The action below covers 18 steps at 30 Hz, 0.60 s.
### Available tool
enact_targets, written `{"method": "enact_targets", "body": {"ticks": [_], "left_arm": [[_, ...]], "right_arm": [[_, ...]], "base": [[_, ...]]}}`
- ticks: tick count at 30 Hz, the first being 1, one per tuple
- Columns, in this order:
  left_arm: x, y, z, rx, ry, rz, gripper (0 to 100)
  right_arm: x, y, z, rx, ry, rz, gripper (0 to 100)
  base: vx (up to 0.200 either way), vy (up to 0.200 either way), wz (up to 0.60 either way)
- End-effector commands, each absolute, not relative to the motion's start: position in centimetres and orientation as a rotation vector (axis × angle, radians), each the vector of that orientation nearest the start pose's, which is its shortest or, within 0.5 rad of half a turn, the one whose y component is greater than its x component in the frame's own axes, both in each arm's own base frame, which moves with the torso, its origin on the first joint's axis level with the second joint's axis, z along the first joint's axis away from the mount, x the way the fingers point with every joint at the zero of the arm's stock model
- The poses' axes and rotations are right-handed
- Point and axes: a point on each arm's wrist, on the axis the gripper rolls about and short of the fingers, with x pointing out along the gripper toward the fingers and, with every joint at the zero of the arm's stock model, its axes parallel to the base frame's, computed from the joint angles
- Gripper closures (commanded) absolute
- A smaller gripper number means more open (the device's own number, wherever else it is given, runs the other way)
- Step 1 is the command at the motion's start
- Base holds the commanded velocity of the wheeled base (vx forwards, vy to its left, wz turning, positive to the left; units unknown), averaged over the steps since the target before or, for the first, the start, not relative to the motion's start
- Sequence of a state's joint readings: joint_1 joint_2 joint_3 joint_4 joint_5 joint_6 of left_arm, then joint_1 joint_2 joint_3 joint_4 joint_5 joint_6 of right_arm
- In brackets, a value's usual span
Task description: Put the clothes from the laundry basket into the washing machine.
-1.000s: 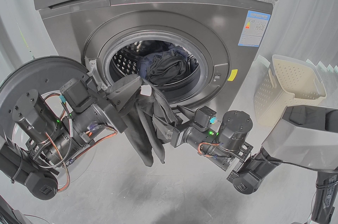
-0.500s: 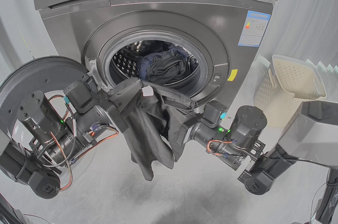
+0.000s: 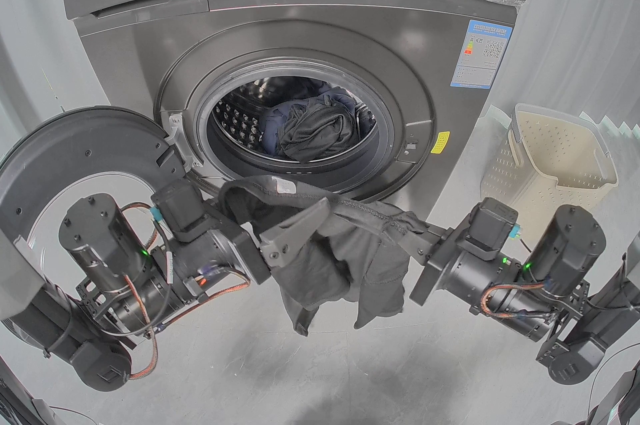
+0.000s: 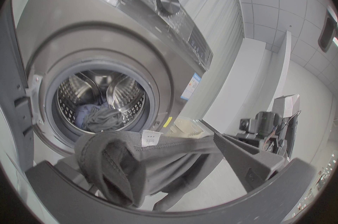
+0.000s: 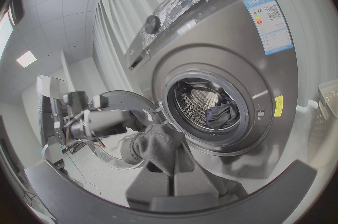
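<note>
grey floor (image 3: 400, 373), dark garment (image 3: 347, 246) crosswise before washing machine (image 3: 320, 33)

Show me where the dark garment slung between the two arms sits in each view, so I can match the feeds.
Head view: dark garment strung from left tool to right tool, below the drum opening.
Left wrist view: draped over the left tool, in front of the drum opening.
Right wrist view: bunched in the right tool.
Shared landmark: the drum opening, clothes inside.
</note>
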State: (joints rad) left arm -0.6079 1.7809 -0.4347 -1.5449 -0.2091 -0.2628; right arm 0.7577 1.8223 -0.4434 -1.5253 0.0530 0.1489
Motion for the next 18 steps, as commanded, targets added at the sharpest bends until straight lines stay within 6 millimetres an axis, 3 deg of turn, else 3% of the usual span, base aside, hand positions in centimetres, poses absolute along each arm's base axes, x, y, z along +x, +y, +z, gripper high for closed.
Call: {"method": "enact_targets", "body": {"ticks": [1, 8, 18], "left_arm": [[23.1, -17.5, 13.9, -0.284, -0.013, -0.851, 0], [24.1, -18.2, 11.8, -0.267, 0.052, -0.844, 0], [24.8, -17.6, 9.1, -0.23, 0.143, -0.806, 0]], "right_arm": [[19.4, 18.2, 16.7, 0.196, -0.156, 0.84, 100], [19.8, 18.7, 17.1, 0.207, -0.177, 0.849, 100], [20.3, 18.8, 18.1, 0.226, -0.218, 0.839, 100]], "base": [[0.0, 0.0, 0.0], [0.0, 0.0, 0.0], [0.0, 0.0, 0.0]]}}
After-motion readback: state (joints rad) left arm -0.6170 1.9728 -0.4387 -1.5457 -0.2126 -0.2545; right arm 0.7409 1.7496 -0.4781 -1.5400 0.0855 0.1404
